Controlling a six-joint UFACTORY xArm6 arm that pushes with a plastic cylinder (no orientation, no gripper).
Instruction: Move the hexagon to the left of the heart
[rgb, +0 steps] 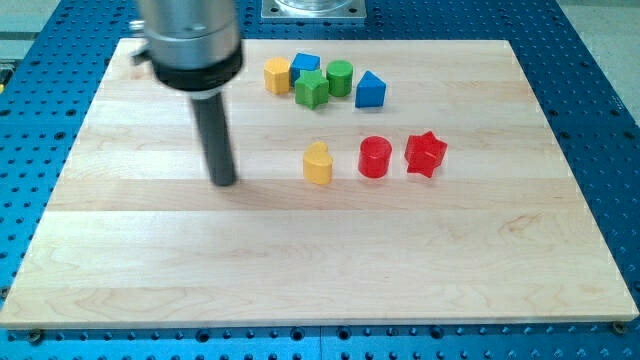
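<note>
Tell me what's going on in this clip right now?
A single arm ending in a dark rod is working on a wooden board scattered with small blocks. My tip rests on the board, apart from everything, to the view's left of the yellow heart. The yellow hexagon sits in the cluster near the view's top, touching a blue block and next to the green star-like block. The hexagon is not yet beside the heart.
</note>
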